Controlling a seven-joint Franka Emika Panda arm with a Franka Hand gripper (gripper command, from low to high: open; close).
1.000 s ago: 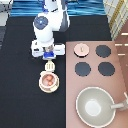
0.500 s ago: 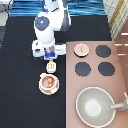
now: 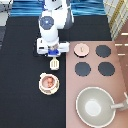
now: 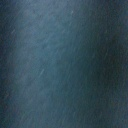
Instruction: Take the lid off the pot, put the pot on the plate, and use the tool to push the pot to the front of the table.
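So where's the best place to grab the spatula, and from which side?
Probably by its handle, coming straight down from above. The tool is held just above the table, slotted head toward the pot on the plate, handle in the gripper. The lid rests on the stove.

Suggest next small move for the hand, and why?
Probably ease the hand toward the exterior view's bottom. The lid lies on the stove, the pot sits on the plate, and the tool juts from under the hand with a gap before the pot.
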